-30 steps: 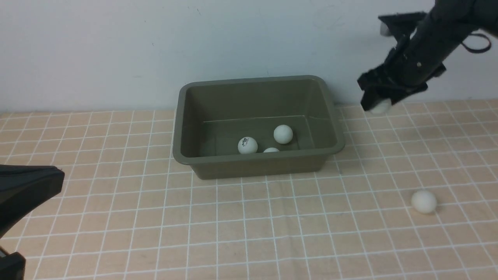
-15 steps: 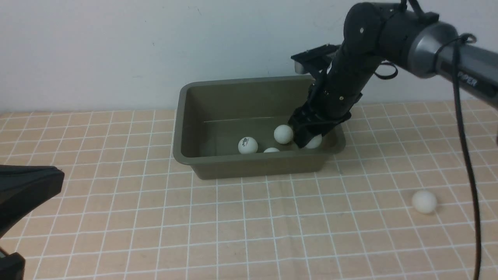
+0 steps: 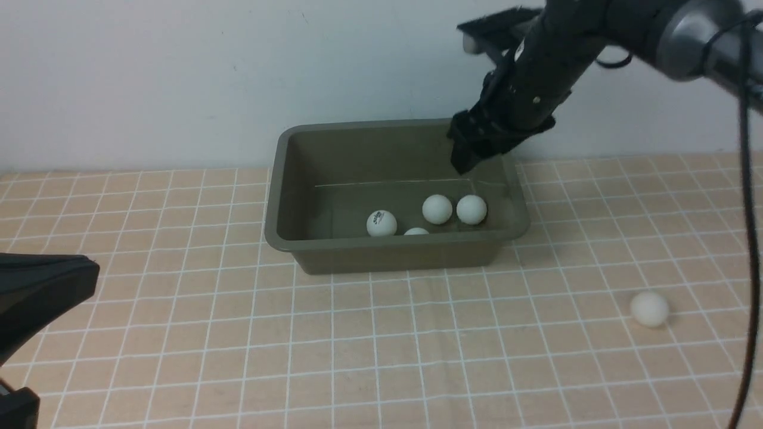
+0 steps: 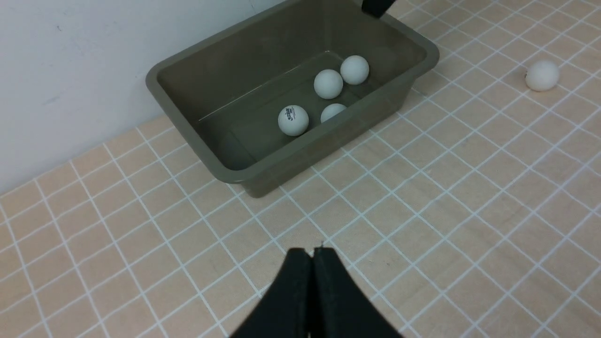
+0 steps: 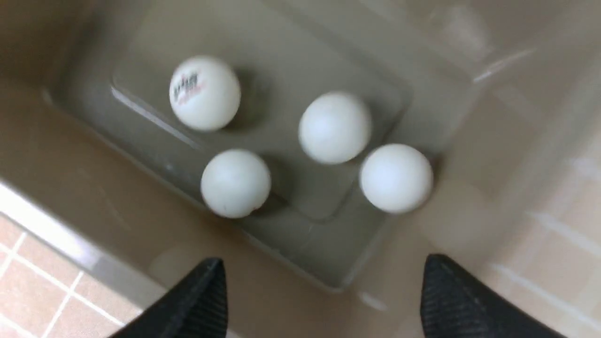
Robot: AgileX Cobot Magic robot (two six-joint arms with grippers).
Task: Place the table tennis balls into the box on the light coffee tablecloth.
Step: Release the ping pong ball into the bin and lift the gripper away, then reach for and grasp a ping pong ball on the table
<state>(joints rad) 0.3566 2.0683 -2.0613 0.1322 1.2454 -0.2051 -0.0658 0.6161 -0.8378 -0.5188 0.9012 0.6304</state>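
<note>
The box [image 3: 387,256] sits mid-frame in the front view, on the cloth [image 3: 417,357] and close to the wall [image 3: 179,71]. Four balls lie on its floor, in the right half. The logo ball [image 3: 381,223] is leftmost. The second ball [image 3: 437,209] and third ball [image 3: 471,210] lie side by side to its right, just beside each other. The fourth ball [image 3: 416,231] lies nearest the front wall, which half hides it. The fifth ball [image 3: 650,308] rests on the cloth at the lower right, well apart from the box.

The right gripper [image 3: 464,161] hangs right of centre in the upper part of the frame, above the box's back right corner and clear of the balls. Its fingers are spread wide and hold nothing; its wrist view shows all four balls below it.

The left gripper [image 4: 312,256] is at the lower left edge of the front view, over bare cloth, well apart from the box. Its fingers are pressed together with nothing between them.
</note>
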